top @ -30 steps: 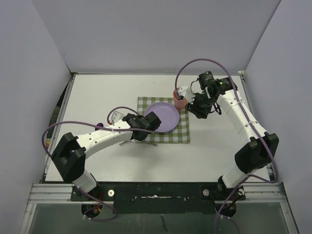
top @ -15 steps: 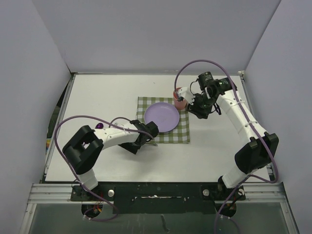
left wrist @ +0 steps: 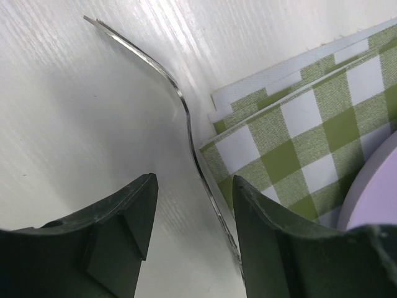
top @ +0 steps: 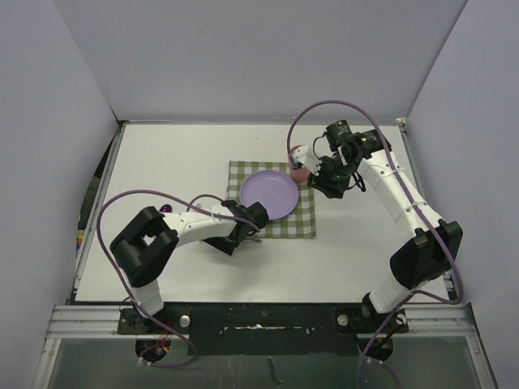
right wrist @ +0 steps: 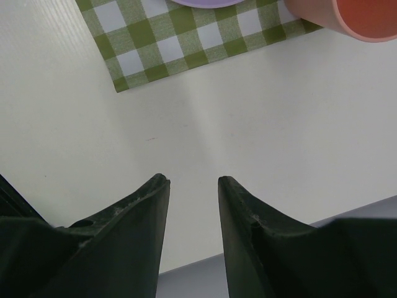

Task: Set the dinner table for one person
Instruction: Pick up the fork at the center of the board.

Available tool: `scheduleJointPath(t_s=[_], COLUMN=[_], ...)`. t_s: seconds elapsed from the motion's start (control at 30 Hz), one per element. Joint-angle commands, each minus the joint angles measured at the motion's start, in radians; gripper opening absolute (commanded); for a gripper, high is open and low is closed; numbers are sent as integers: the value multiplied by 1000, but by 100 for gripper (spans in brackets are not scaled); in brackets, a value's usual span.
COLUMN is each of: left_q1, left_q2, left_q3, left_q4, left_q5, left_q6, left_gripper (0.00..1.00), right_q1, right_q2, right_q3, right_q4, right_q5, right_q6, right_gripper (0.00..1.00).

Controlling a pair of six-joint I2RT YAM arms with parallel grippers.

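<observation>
On the white dinner table (top: pixel 162 162) lies a green-and-white checked cloth (top: pixel 302 212) bearing a lilac plate (top: pixel 269 194). A pink cup (top: pixel 298 165) stands at the cloth's far right corner. A thin metal utensil (left wrist: pixel 188 121) lies on the table at the cloth's (left wrist: pixel 310 118) near-left corner. My left gripper (left wrist: pixel 193 180) hangs low over it, open, with the utensil lying between the fingers close to the right one. My right gripper (right wrist: pixel 193 179) is open and empty over bare table, just right of the cup (right wrist: pixel 366 15).
Grey walls enclose the table on three sides. A small purple thing (top: pixel 166 209) lies beside the left arm's forearm. Purple cables loop off both arms. The plate's rim (left wrist: pixel 372 180) is close to my left gripper's right finger.
The left arm folded back and its gripper slid from the plate's near-left rim to the cloth's near-left corner. The right arm barely moved.
</observation>
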Motion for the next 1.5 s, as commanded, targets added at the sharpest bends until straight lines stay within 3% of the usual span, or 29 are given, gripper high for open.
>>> scheduleJointPath(t_s=[0.0, 0.63, 0.73, 0.93, 1.0, 1.2, 1.47], left_q1=[10, 52, 56, 61, 61, 61, 19], left_q2=[11, 26, 43, 71, 74, 29, -133], left_q3=[-20, -104, -105, -104, -106, -120, -65], left_q4=[15, 136, 151, 175, 181, 146, -167], left_q5=[-11, 6, 12, 27, 28, 4, -158], left_q6=[-539, -538, -538, -535, -535, -533, -523], left_gripper=[50, 48, 40, 6, 0, 0, 0], right_q1=[6, 10, 10, 11, 11, 10, 10], right_q2=[-29, -34, -39, -47, -50, -45, -55], right_q3=[19, 1, -4, -20, -25, -42, -66], right_q4=[10, -23, -23, -22, -21, -14, -1], right_q5=[4, -21, -17, -4, -2, 1, -8], right_q6=[3, 13, 15, 19, 20, 31, 45], right_gripper=[38, 33, 33, 32, 32, 32, 32])
